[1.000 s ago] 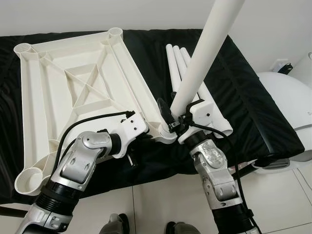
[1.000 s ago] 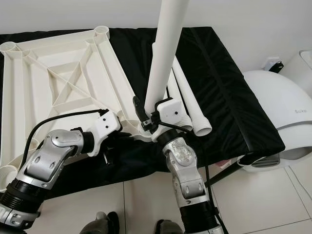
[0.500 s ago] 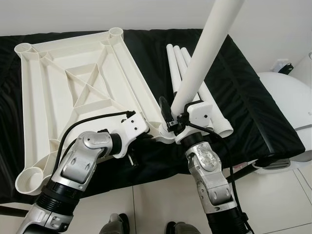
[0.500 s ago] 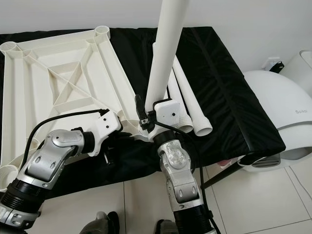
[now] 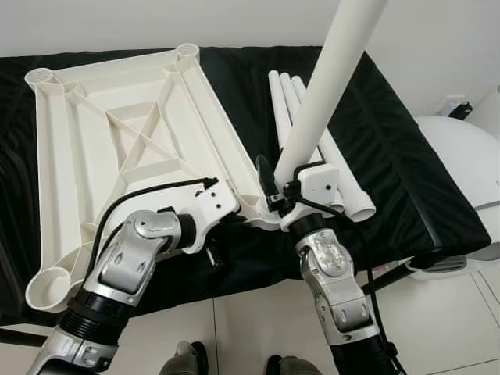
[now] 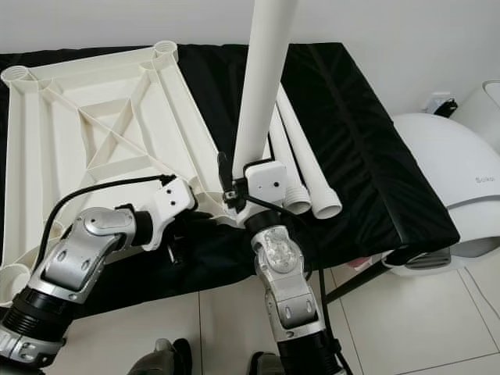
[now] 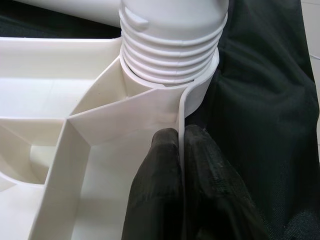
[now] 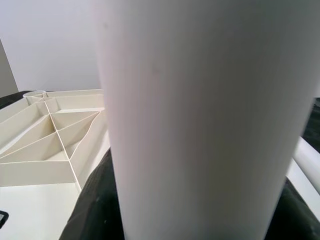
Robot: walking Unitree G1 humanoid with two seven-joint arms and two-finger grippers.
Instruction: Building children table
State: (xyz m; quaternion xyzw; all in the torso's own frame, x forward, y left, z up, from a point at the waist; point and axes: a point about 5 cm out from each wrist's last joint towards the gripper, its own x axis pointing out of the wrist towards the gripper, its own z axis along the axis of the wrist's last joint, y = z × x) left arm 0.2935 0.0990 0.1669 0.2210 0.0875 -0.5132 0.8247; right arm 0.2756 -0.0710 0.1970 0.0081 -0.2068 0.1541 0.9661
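Observation:
A white plastic table top [image 5: 117, 141] lies upside down on a black cloth. At its near right corner, a long white table leg [image 5: 320, 101] stands almost upright, its threaded end [image 7: 172, 35] sitting in the corner socket [image 7: 200, 95]. My right gripper [image 5: 281, 178] is shut on the leg's lower part, and the leg [image 8: 200, 125] looms close in the right wrist view. My left gripper [image 7: 182, 145] pinches the table top's thin rim just beside that socket, fingers [image 7: 160, 170] on either side of the wall.
Three spare legs [image 5: 351, 195] lie side by side on the cloth right of the table top. A white rounded appliance [image 5: 461, 156] stands on the tiled floor [image 5: 250, 328] at the right. The cloth's front edge [image 5: 437, 234] runs just behind my arms.
My right forearm has swung left beneath the leg and stands straighter. The leg stays in the socket, and my left gripper keeps its pinch on the rim.

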